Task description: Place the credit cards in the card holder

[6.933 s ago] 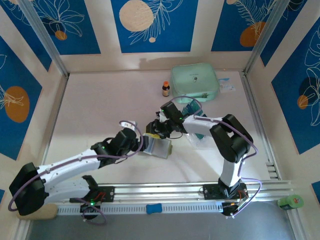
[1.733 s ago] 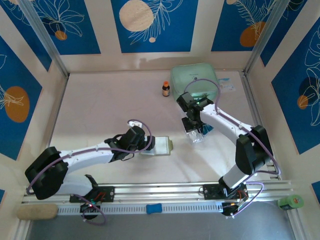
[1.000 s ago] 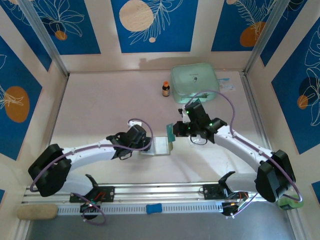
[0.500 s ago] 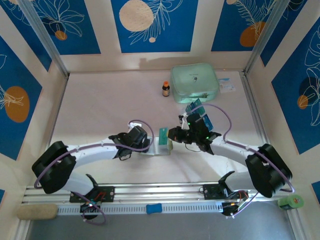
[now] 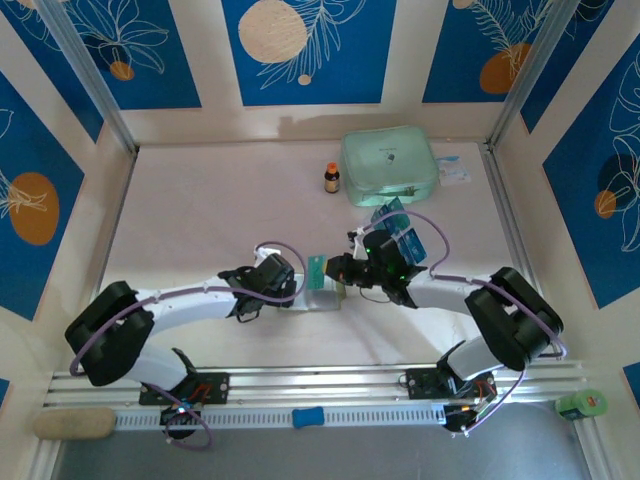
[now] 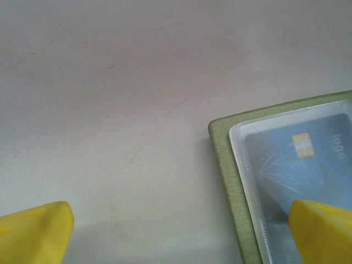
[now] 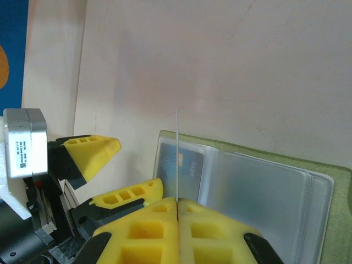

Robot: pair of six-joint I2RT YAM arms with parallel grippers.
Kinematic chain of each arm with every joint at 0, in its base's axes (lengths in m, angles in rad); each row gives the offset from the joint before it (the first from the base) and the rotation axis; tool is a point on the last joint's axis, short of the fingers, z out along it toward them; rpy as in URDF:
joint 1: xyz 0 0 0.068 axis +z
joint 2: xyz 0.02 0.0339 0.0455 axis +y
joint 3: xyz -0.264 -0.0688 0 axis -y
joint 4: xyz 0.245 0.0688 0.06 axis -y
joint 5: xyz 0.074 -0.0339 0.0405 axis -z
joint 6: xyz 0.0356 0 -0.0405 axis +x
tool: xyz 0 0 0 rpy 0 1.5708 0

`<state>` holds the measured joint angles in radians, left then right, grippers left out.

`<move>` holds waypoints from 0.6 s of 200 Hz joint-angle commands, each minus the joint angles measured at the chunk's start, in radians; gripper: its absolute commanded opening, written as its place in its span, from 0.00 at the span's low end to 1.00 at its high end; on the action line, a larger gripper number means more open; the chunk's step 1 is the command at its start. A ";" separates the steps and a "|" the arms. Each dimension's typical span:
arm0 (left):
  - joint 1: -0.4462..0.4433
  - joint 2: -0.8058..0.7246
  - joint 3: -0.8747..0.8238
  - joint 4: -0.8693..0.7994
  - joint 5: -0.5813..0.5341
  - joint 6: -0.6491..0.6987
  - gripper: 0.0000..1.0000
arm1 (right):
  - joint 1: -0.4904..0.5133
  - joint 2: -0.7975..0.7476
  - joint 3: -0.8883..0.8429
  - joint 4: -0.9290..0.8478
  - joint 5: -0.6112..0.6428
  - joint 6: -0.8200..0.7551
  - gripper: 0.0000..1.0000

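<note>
Near the tabletop [image 5: 200, 220] centre, the open card holder [image 7: 264, 187] lies flat, the left end effector [image 6: 181, 220] spread wide at its 9 o'clock edge, while the right end effector [image 7: 177, 201] pinches a credit card [image 7: 177, 148] edge-on above it, probably needing alignment with a free pocket before insertion.
</note>
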<state>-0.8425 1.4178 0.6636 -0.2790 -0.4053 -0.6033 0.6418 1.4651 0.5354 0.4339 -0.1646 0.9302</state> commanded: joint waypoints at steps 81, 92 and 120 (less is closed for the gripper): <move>0.011 0.043 -0.021 -0.046 -0.026 -0.028 1.00 | 0.012 0.077 -0.029 0.109 0.005 0.026 0.00; 0.011 0.041 -0.022 -0.047 -0.025 -0.029 1.00 | 0.012 0.088 -0.028 0.118 0.002 0.028 0.00; 0.011 0.043 -0.022 -0.045 -0.024 -0.030 1.00 | 0.013 0.109 -0.026 0.136 0.000 0.034 0.00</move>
<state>-0.8413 1.4498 0.6598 -0.2897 -0.4057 -0.6228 0.6483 1.5547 0.5144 0.5262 -0.1616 0.9520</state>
